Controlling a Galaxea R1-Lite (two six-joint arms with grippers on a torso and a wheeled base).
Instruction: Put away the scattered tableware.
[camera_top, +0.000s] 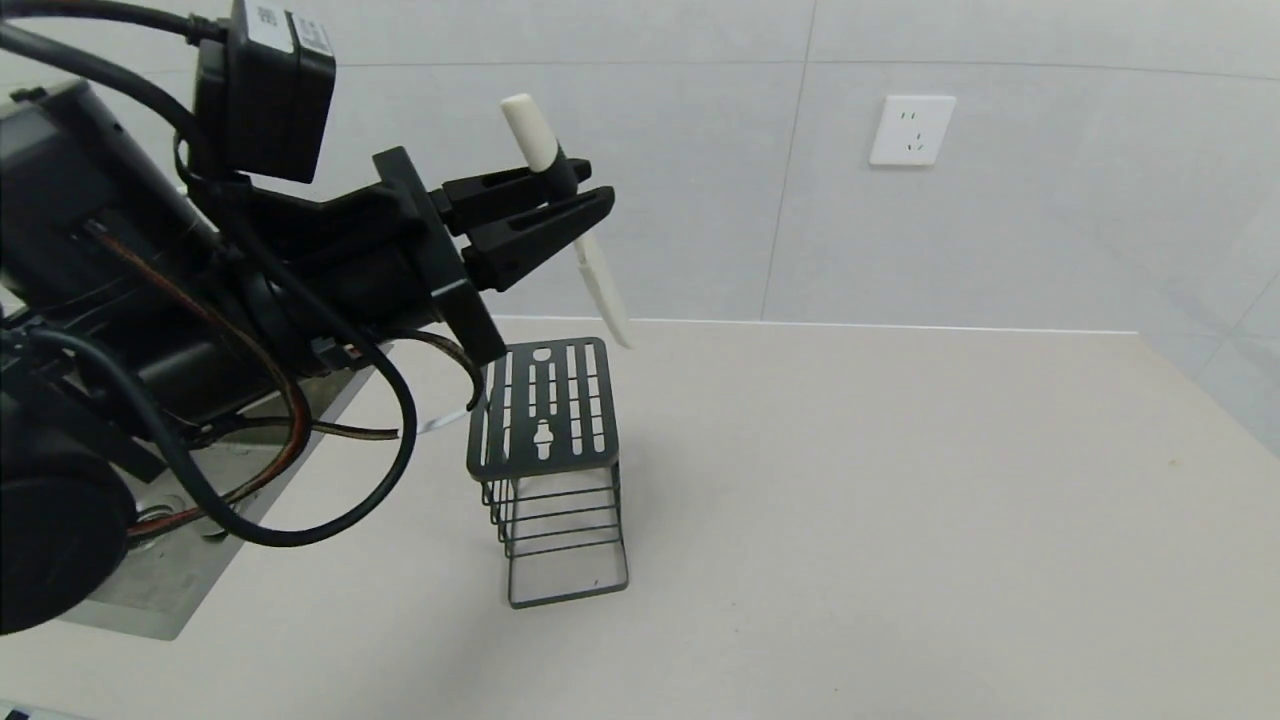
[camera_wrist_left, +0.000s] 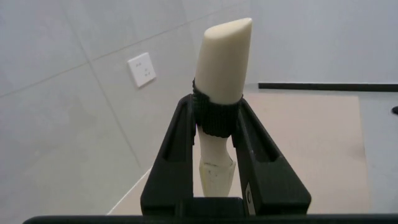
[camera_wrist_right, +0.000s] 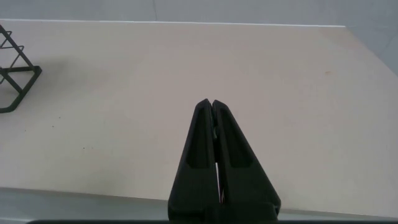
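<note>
A black wire rack (camera_top: 545, 468) stands upright on the beige surface, some way out from the grey tiled wall, left of centre in the head view. Its slotted top plate lies flat over an open cage of horizontal wires.

The left gripper (camera_top: 598, 188) is held in the air above the rack, with its fingers pinching a white knife (camera_top: 600, 285) by the black band between handle and blade. The left wrist view shows the same grip (camera_wrist_left: 214, 109), with the knife's cream handle (camera_wrist_left: 222, 56) projecting beyond the fingertips. The knife is tilted, handle end up and blade pointing down. In the head view the blade tip lies close to a far corner of the rack's top plate; contact cannot be confirmed.

The right gripper (camera_wrist_right: 211, 106) is over a bare part of the surface, well apart from the rack, with its fingers pressed together on nothing.

A white wall socket (camera_top: 911, 130) is mounted on the wall above the surface.
</note>
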